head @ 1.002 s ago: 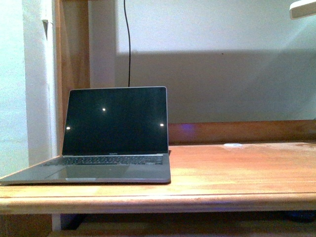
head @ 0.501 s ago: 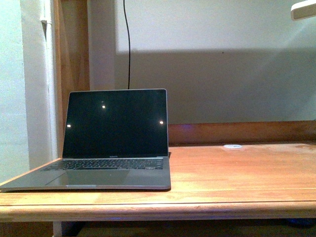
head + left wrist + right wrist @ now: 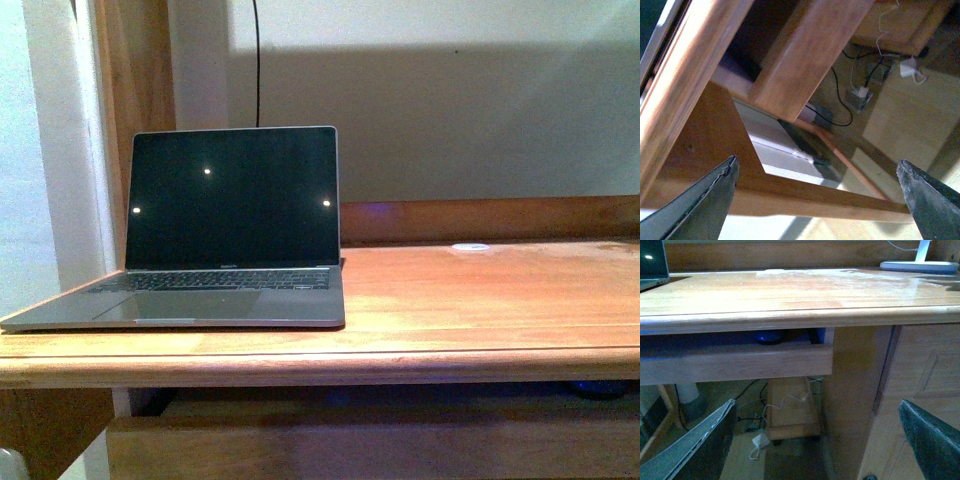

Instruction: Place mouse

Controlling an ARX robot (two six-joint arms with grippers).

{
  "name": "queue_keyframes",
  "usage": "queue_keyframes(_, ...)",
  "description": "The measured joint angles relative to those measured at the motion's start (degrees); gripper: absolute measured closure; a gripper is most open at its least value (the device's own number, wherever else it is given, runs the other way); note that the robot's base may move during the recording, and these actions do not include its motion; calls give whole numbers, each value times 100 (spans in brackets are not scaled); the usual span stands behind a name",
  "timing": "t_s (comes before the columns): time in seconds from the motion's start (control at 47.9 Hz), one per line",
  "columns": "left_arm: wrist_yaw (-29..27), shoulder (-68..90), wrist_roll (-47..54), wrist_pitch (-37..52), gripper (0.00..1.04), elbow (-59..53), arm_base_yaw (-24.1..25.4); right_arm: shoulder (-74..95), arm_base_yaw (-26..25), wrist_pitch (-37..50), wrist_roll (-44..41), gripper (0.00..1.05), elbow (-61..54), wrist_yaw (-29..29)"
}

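Observation:
The mouse [image 3: 769, 336] shows in the right wrist view as a dark, domed shape on the pull-out shelf [image 3: 735, 365] under the desk top, mostly hidden behind the shelf's front board. The front view catches only a dark bluish sliver of the mouse [image 3: 600, 388] under the desk edge at far right. My right gripper [image 3: 817, 440] is open and empty, below and in front of that shelf. Down by the desk's wooden frame [image 3: 790, 187], my left gripper [image 3: 817, 200] is open and holds nothing. Neither gripper appears in the front view.
An open laptop [image 3: 230, 230] with a dark screen stands on the left of the wooden desk [image 3: 480, 300]. A small flat white disc [image 3: 470, 246] lies near the back rail. A white lamp base [image 3: 919, 266] sits at the back right. Cables and a power strip [image 3: 860, 95] lie on the floor.
The front view has dropped lower: the laptop and desk top sit higher in the picture, the shelf under the desk has come into view, and the lamp head at top right has left it.

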Motion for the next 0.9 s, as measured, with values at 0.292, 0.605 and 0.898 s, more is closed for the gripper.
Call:
queue_keyframes(0.292,402,1196,2256,820,8,396,50,0,0,0,0,7,0,0)
queue_keyframes(0.605,981,2041,3084,1550,8,957,415,0,0,0,0,7,0,2)
queue_keyframes(0.898,1274,2820,3235,1733,8,1471,413,0,0,0,0,7,0,2)
